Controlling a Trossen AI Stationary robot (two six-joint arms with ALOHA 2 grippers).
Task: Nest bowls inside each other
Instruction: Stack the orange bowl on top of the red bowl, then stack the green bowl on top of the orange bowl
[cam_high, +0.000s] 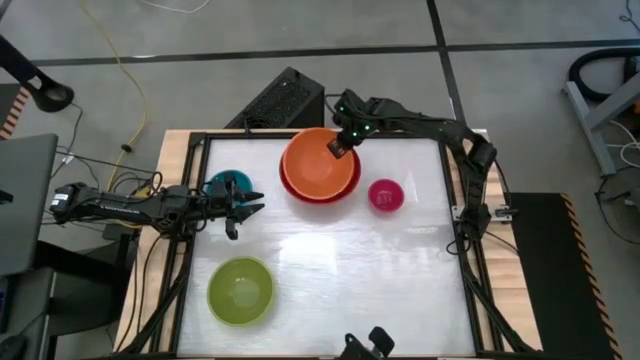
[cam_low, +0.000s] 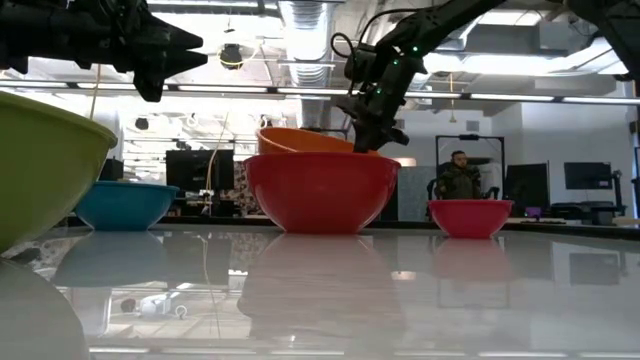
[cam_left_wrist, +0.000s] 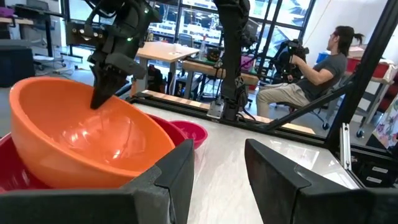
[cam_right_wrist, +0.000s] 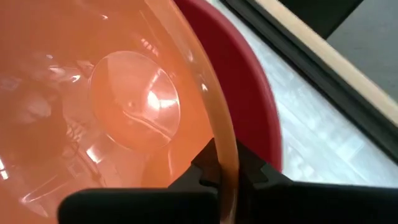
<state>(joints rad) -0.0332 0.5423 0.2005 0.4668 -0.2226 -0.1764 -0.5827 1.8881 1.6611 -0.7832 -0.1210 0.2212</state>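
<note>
The orange bowl sits tilted inside the red bowl at the table's far middle. My right gripper is shut on the orange bowl's far rim. The small pink bowl stands upright on its base to the right of them. At the left the teal bowl stands upright, and the lime green bowl stands near the front left. My left gripper hovers open above the table beside the teal bowl, with nothing between its fingers. My right gripper pinches the orange bowl's rim on its far right side, one finger inside the bowl and one outside. The fingers come slanting down from the table's far right. The bowl is tilted, its underside resting in the red bowl.
A black frame edges the white table. Free room lies across the table's middle and near right. A seated person shows in the room beyond the far edge.
</note>
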